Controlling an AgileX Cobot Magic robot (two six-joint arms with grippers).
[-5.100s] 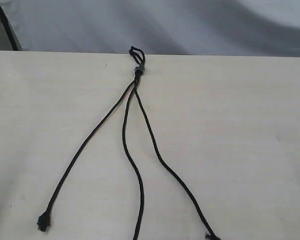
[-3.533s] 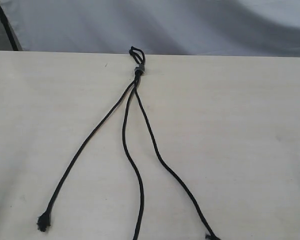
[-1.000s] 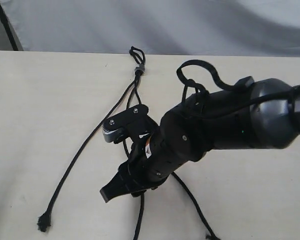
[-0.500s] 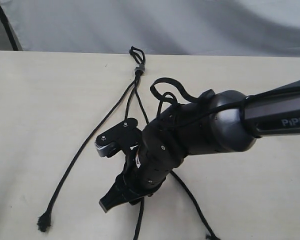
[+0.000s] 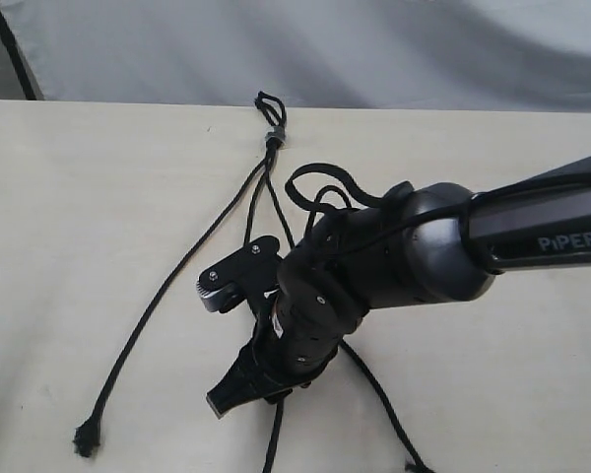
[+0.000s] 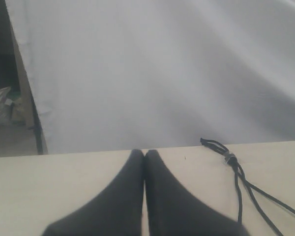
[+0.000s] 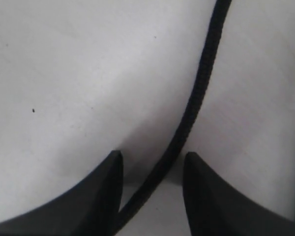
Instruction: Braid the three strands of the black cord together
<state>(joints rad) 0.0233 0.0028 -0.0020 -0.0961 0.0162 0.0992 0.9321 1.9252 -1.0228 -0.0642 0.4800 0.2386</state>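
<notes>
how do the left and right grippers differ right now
The left gripper has its fingers pressed shut; the right gripper has its fingers apart. The left gripper holds nothing, clear of the cord; the right gripper straddles one strand. Both have dark tapered fingers.

Pale beige table [image 5: 69,197], black cord [image 5: 273,139]

Thin black cord [image 5: 272,139], grey-banded loop; three strands [image 5: 161,292] unbraided, fanned apart, flat, knot-ended
</notes>
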